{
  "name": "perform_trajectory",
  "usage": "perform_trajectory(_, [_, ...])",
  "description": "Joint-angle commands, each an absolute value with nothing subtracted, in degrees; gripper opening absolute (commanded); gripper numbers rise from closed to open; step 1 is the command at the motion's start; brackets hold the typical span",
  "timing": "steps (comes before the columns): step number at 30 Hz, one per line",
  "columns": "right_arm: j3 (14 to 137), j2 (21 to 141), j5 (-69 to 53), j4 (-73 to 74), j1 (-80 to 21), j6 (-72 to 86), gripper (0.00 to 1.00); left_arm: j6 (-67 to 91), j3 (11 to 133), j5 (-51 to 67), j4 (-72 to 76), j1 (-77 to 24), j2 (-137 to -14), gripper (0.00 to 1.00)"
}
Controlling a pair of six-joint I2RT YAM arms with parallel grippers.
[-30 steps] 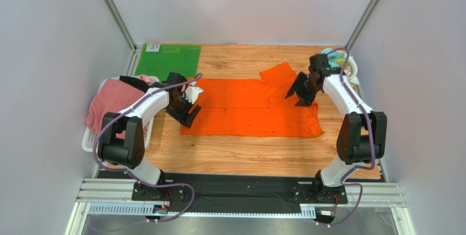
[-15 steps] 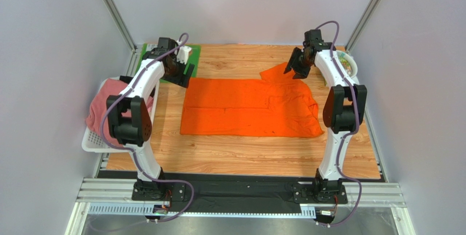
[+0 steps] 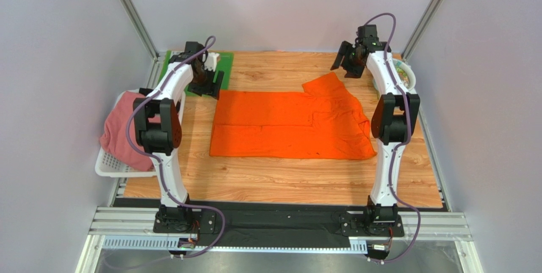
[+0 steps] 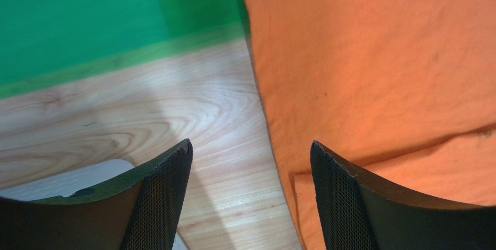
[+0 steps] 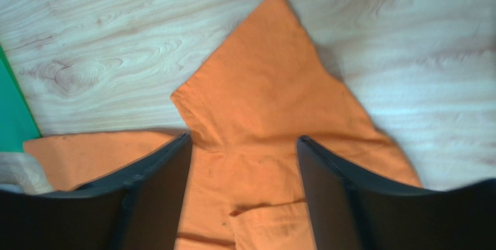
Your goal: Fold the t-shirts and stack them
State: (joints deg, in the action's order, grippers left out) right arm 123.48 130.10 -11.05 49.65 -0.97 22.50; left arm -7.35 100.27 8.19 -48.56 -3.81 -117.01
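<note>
Left pincer [image 4: 250,151] wide open, empty, above the far-left corner of the orange t-shirt [image 3: 286,124], beside the green mat [image 4: 70,23]. Right pincer [image 5: 243,139] open, empty, over its sleeve. Garment lies flat on the surface [image 3: 273,184].

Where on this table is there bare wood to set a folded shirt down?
Widest: the near strip of table between the orange t-shirt and the arm bases. A narrower strip lies behind the shirt, between the green mat and the right gripper. Crowded: the left edge, with the basket holding the pink t-shirt, and the left gripper by the mat's corner.
</note>
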Motion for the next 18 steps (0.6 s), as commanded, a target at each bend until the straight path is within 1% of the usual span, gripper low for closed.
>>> perform_trajectory(1, [128.05, 133.06, -11.95, 45.45, -0.53, 20.30, 0.78, -5.98, 100.99, 4.49, -45.36, -4.92, -117.25, 0.80])
perform_trajectory(3, [128.06, 134.11, -12.30, 43.51, -0.53, 20.39, 0.77, -5.80, 100.64, 3.78, -43.42, -5.45, -117.94, 0.80])
perform_trajectory(7, [128.23, 135.96, -12.92, 41.66, -0.53, 20.30, 0.68, -5.80, 101.77, 4.74, -41.66, -5.54, -120.67, 0.80])
perform_trajectory(8, [128.58, 136.92, -13.53, 41.40, 0.86, 20.30, 0.67, -6.24, 102.47, 5.01, -41.75, -5.62, -121.54, 0.80])
perform_trajectory(11, [129.28, 138.86, -16.07, 41.13, 1.58, 20.30, 0.66, -6.59, 105.55, 4.83, -42.10, -5.62, -124.80, 0.80])
perform_trajectory(18, [129.81, 140.71, -17.75, 40.52, 3.78, 20.74, 0.66, -6.50, 113.02, 5.36, -43.77, -5.62, -131.92, 0.80])
